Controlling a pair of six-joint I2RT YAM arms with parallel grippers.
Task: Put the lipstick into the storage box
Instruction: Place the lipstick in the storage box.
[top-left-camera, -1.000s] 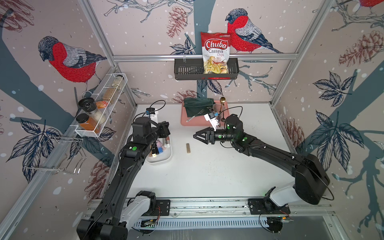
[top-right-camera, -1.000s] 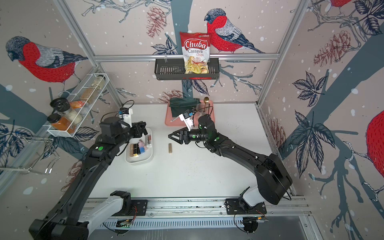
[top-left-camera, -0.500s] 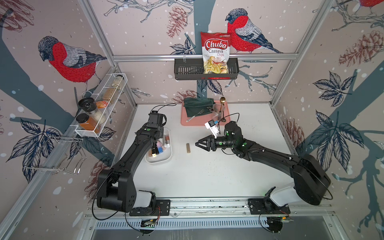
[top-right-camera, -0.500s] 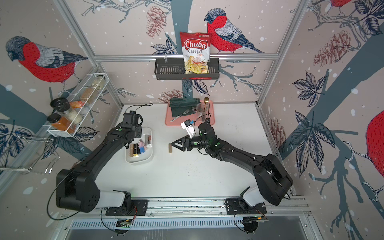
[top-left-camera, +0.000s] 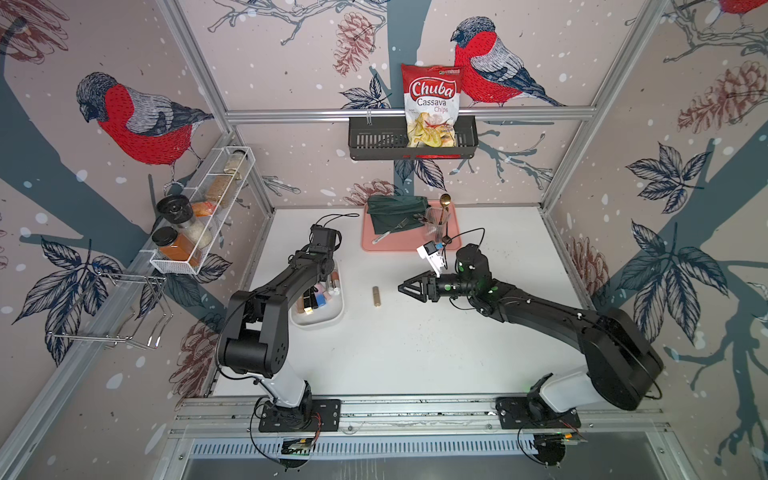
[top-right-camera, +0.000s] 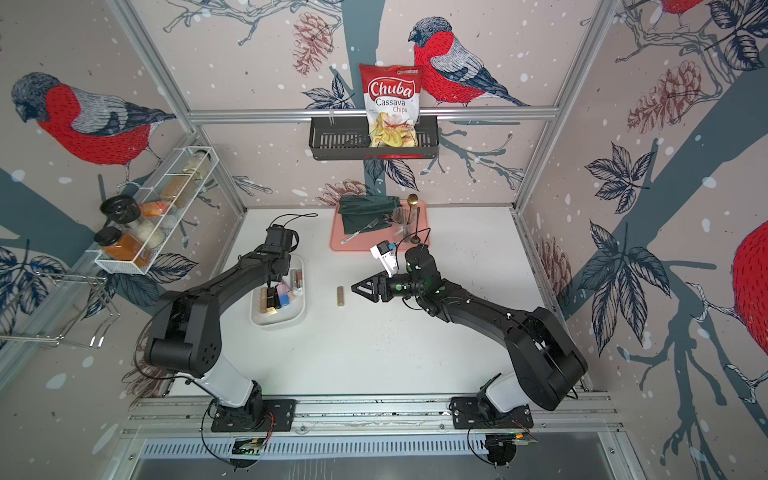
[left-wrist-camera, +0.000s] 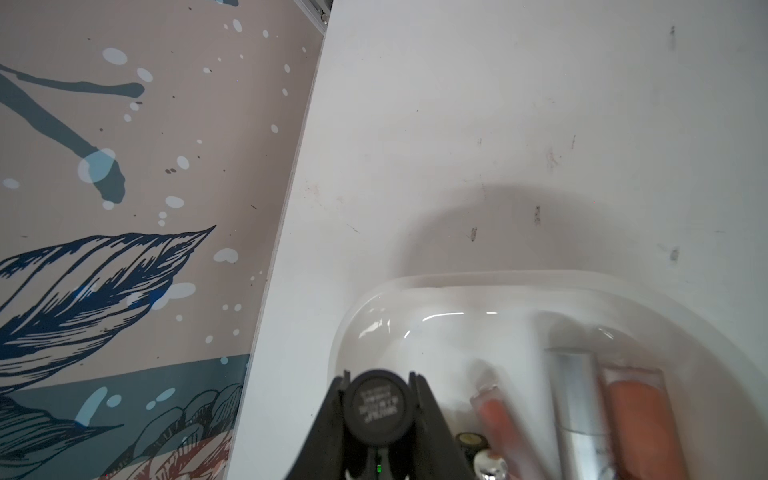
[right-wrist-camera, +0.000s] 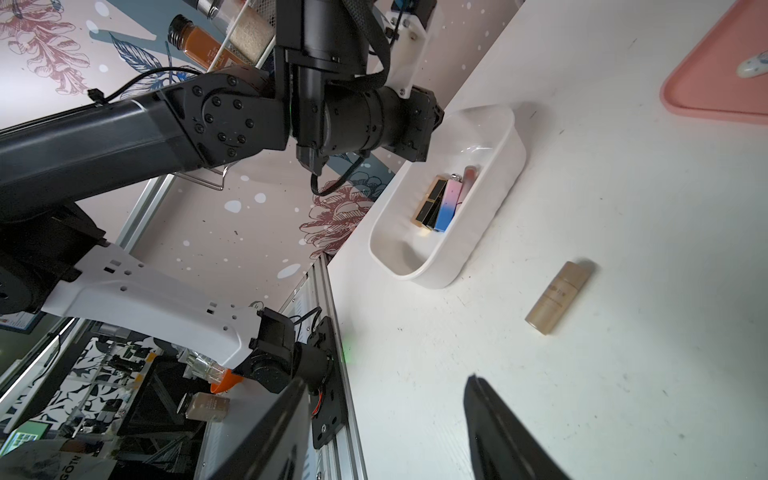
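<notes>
The left pincer (left-wrist-camera: 377, 378), low in the wrist frame, is clenched on a black lipstick (left-wrist-camera: 376, 405) over the storage box (left-wrist-camera: 498, 276). The drop is in hand and calls for letting go. The right pincer (top-left-camera: 402, 287), released, hovers beside a tan lipstick (top-left-camera: 376, 296) lying mid-frame on the tabletop (top-left-camera: 415, 353).

Both top views are bright, evenly lit; the arms (top-left-camera: 286, 283) cast faint, soft shadows on the white table (top-left-camera: 415, 353), and the walls (top-left-camera: 124, 208) stretch toward the frame's corners. In the left wrist view the storage box (left-wrist-camera: 457, 291) shows glints, its lipsticks (left-wrist-camera: 577, 399) blurred.
</notes>
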